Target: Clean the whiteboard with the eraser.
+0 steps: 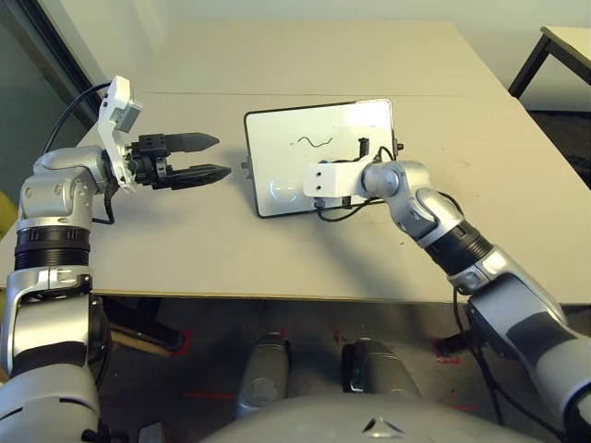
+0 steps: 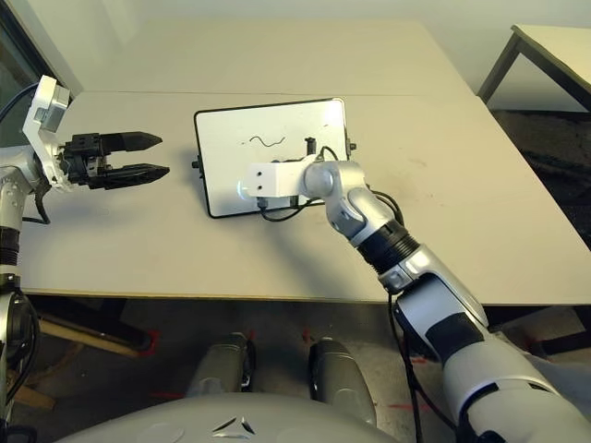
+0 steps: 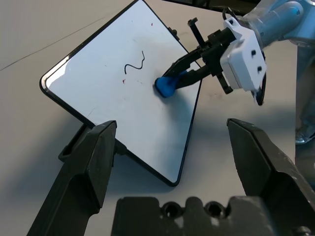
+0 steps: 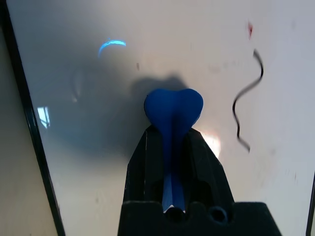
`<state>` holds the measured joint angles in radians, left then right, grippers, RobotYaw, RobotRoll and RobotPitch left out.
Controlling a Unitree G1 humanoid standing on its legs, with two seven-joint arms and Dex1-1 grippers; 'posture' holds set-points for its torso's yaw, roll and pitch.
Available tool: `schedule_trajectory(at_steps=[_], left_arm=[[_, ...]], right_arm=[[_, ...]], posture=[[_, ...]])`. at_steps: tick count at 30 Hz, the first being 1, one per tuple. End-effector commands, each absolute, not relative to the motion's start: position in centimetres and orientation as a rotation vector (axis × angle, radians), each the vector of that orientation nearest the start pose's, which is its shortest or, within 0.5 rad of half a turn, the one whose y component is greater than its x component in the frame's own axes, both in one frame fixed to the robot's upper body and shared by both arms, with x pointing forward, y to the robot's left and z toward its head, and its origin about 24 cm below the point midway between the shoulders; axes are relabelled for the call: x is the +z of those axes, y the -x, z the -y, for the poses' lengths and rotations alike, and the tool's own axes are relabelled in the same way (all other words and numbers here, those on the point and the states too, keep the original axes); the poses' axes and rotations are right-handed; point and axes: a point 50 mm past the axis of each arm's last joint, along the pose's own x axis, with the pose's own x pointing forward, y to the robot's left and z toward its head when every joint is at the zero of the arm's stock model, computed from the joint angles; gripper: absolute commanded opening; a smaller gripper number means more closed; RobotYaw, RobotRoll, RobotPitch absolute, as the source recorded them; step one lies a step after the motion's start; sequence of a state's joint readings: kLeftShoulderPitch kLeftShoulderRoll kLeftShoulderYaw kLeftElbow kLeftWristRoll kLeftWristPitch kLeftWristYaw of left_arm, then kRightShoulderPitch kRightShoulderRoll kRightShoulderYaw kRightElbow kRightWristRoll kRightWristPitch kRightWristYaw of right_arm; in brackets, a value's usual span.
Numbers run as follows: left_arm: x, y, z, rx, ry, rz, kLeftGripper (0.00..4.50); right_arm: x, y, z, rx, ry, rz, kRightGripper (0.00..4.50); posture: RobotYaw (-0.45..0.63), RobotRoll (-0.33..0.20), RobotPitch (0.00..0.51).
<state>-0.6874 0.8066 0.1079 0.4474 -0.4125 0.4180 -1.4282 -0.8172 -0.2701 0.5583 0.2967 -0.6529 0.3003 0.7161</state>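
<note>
The whiteboard (image 1: 286, 138) stands propped at a tilt on the table ahead of me, black-framed, with a thin dark squiggle (image 3: 134, 63) and a small red mark (image 4: 250, 29) on it. My right gripper (image 4: 172, 140) is shut on the blue eraser (image 3: 166, 86), whose rounded end presses on the white surface a little short of the squiggle (image 4: 246, 103). From the head, the white wrist housing (image 1: 332, 180) covers the eraser. My left gripper (image 1: 223, 155) hovers open to the left of the board, pointing at it, with nothing between its fingers.
The beige table (image 1: 185, 249) has free room all around the board, and its front edge runs just before my arms. A cable loops under my right wrist (image 1: 346, 210). A second table with a dark leg (image 1: 531, 65) stands at the far right.
</note>
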Motion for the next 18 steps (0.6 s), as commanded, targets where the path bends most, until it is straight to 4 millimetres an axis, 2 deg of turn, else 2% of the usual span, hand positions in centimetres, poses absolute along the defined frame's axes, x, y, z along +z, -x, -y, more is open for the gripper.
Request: schedule_trajectory(at_steps=[1, 4, 8, 18], left_arm=[[19.8, -31.2, -27.1, -1.117, -0.130, -0.158, 4.50], [19.7, -31.1, -27.1, -1.116, -0.128, -0.157, 4.50], [19.7, -31.2, -27.1, -1.115, -0.128, -0.157, 4.50], [19.5, -31.4, -26.8, -1.125, -0.124, -0.157, 4.50]], right_arm=[[13.1, -34.8, 4.6, 0.842, 1.339, -0.100, 0.30], [12.9, -34.9, 4.9, 0.840, 1.340, -0.110, 0.30], [12.9, -35.2, 6.2, 0.814, 1.329, -0.145, 0.30], [13.0, -35.2, 11.0, 0.729, 1.338, -0.244, 0.30]], posture=[[0.32, 0.000, 0.037], [0.32, 0.000, 0.037], [0.31, 0.000, 0.039], [0.30, 0.000, 0.043]])
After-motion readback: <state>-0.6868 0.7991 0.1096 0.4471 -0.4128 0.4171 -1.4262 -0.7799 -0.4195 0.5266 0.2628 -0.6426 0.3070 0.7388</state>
